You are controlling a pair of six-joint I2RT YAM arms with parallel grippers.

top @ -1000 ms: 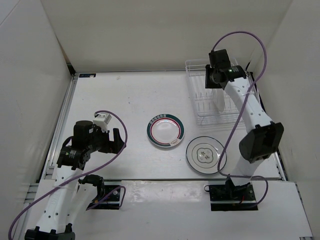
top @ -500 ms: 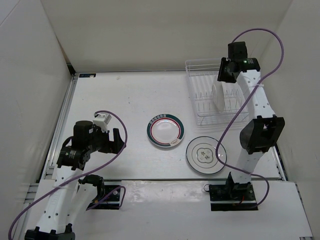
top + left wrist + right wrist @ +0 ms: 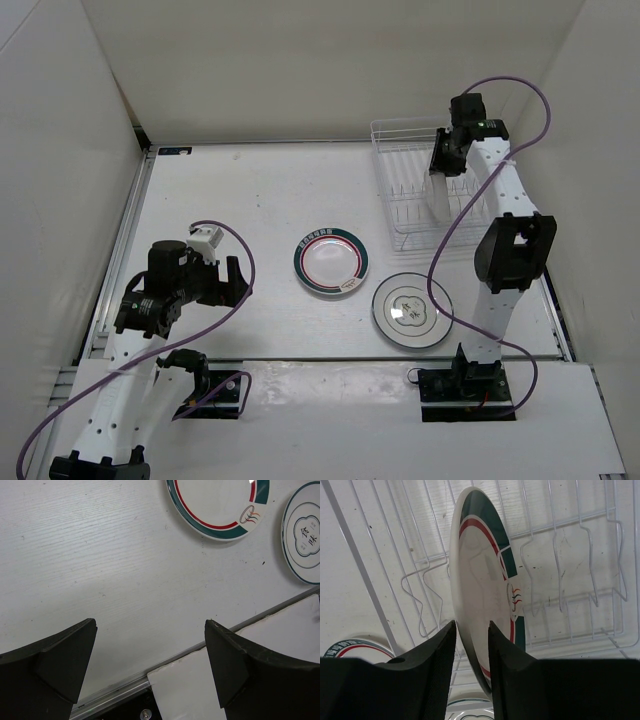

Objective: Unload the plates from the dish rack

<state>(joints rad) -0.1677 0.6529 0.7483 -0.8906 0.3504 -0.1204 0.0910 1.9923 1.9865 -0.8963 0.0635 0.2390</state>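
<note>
Upright plate point(image 3: 480, 570) being gripped in dish rack point(image 3: 400, 225), lift pending
The right gripper point(image 3: 471, 625) is closing on the plate's rim between the rack's tines point(image 3: 559, 575). A ringed plate point(image 3: 331, 262) and a thin-rimmed plate point(image 3: 411, 311) are laid flat on the near side of the rack. The left gripper point(image 3: 150, 630) is held apart, empty, well left of the rack. A straight upward pull clear of the tines is judged necessary next
</note>
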